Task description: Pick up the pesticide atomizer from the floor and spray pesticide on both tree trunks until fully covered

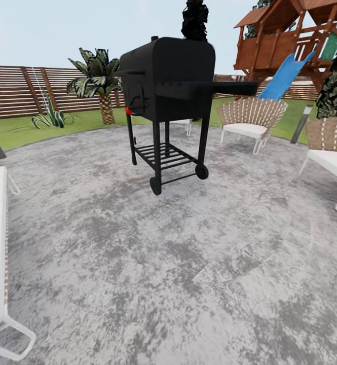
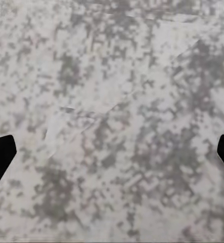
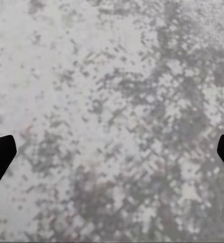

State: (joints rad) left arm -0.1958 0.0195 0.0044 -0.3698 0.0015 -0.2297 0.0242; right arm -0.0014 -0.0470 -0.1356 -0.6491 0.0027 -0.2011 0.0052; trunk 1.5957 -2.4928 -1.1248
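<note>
Between the left gripper fingertips, spread wide and holding nothing: mottled grey paving. Right gripper likewise wide apart, empty, over the same paving. Ahead, mid-patio: black wheeled grill. Wicker chairs far right. Beyond: garden lawn, short palm, slatted fence, wooden play tower.

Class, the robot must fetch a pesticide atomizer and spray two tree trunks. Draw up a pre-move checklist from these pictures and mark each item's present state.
1. Atomizer located: not ok, none on the mottled grey paving.
2. Left gripper free: ok, fingertips wide apart, only paving between.
3. Right gripper free: ok, same.
4. Path ahead: not ok, black grill stands in the way.
5. Side clearance: cannot tell, woven chairs flank the right.
6. Target trunks identified: not ok, only a short palm by the fence.
</note>
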